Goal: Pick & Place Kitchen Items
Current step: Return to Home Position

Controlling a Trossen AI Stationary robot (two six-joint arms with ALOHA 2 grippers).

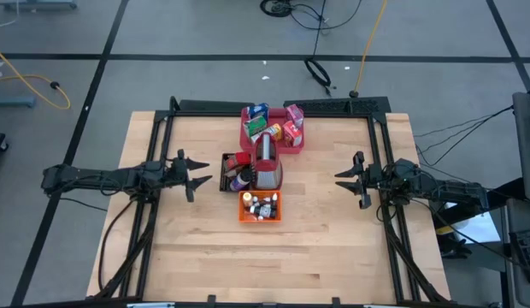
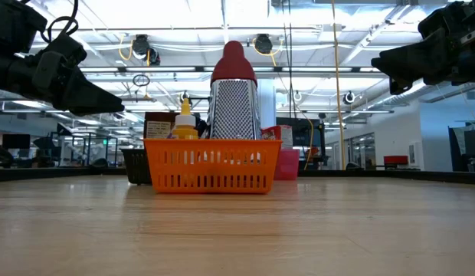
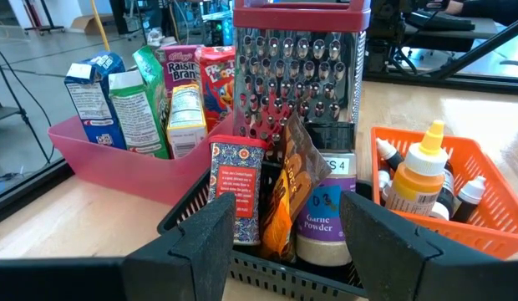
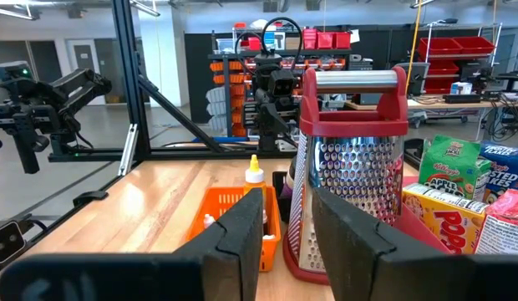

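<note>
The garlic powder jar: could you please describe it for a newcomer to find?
Mid-table stands a tall silver red-handled grater, a black mesh basket beside it. Inside, by a red tin and brown pouch, the clear jar of pale powder is labelled Garlic Powder.

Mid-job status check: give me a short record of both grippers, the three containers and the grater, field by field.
left gripper: over the left side of the table, jaws open, empty
right gripper: over the right side, jaws open, empty
pink tray: far centre, holds upright cartons
black basket: left of the grater, holds a garlic powder jar among other items
orange basket: nearest the front, holds small bottles
grater: upright, in the middle of the three containers
</note>
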